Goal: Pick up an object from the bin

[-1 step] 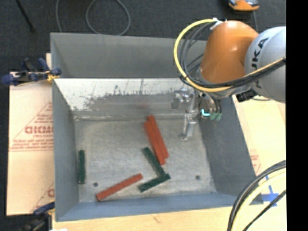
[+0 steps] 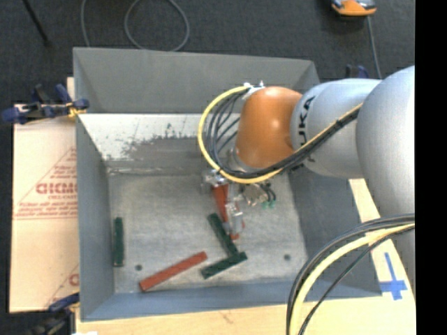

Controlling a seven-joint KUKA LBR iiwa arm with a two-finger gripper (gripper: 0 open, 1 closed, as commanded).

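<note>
The grey arm (image 2: 363,131) is reaching in from the right and is covering the upper right part of the grey metal bin (image 2: 188,89). Its rounded orange cover (image 2: 265,124) is sitting directly above the claw (image 2: 230,213), and a yellow and black cable loop (image 2: 207,121) is curling round the cover's left side. The claw is hanging low near the middle of the bin floor, and a short red piece (image 2: 220,199) is standing upright right against its metal parts. Whether the claw is apart or clamped on that piece cannot be told, since the cover is hiding much of it. Below and to the left of the claw, a long red stick (image 2: 172,271) is lying slantwise near the front wall. Just below the claw, a dark green stick (image 2: 222,234) is running down and to the right, its upper end close to the claw. A second dark green stick (image 2: 223,264) is meeting its lower end at an angle. Well to the left of the claw, a third dark green stick (image 2: 118,241) is lying along the left wall.
</note>
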